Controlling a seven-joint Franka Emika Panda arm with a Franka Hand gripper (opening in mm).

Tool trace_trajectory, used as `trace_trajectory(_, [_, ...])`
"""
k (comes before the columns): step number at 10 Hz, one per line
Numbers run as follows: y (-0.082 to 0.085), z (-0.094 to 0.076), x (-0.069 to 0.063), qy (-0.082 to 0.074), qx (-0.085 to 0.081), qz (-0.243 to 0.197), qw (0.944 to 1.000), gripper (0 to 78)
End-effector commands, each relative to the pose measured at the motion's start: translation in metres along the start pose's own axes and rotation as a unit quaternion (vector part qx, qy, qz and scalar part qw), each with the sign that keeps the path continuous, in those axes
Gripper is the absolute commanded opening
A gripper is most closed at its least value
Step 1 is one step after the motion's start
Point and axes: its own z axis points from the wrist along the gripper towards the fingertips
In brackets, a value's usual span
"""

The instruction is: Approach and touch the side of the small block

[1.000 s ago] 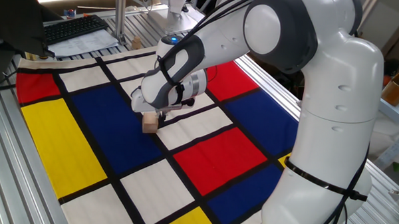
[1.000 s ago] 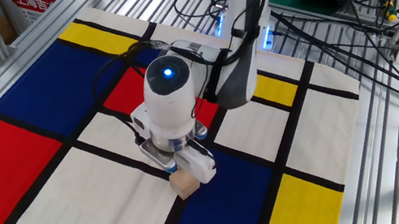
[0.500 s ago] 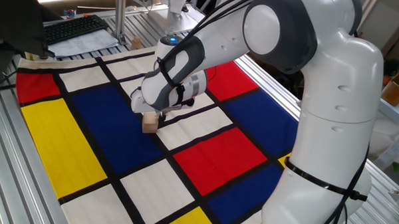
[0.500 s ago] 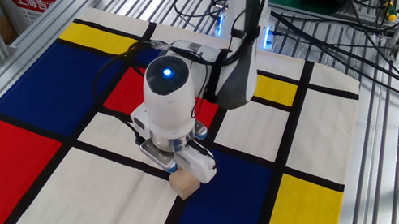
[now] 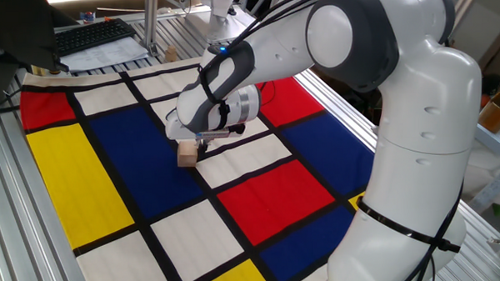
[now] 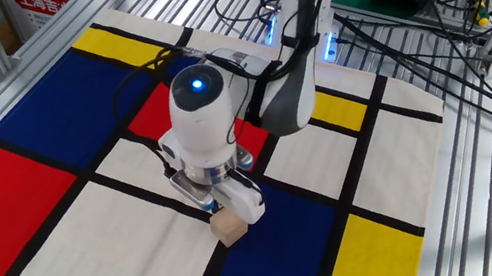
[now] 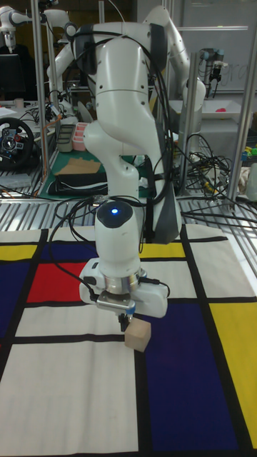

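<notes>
The small block [image 5: 186, 154] [image 6: 229, 226] [image 7: 137, 334] is sitting on the colour-block cloth [image 5: 269, 198] [image 6: 11, 189] [image 7: 193, 385] that is covering the table, over a black line where a white rectangle is meeting a blue one. In the tall fixed view the gripper [image 7: 126, 318] [image 6: 227, 205] [image 5: 202, 145] is pointing down at about eleven o'clock from the block, with its fingers reaching the block's top edge. The fingers are pressed together. The arm is arching over the cloth from the far side.
</notes>
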Motion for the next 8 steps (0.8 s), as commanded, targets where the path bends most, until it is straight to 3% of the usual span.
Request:
trace_trajectory(1, [0.0001,-0.0013,-0.0011,0.0,-0.005,0.003,1.0,0.0])
trace_trajectory(4, [0.0001,-0.0013,-0.0011,-0.001,0.001,-0.001,1.0,0.0])
trace_trajectory(5, [0.0002,-0.0014,-0.0011,-0.008,0.027,-0.011,0.9995,0.0])
trace_trajectory(8, [0.0005,-0.0079,-0.0009,-0.017,0.066,-0.036,0.997,0.0])
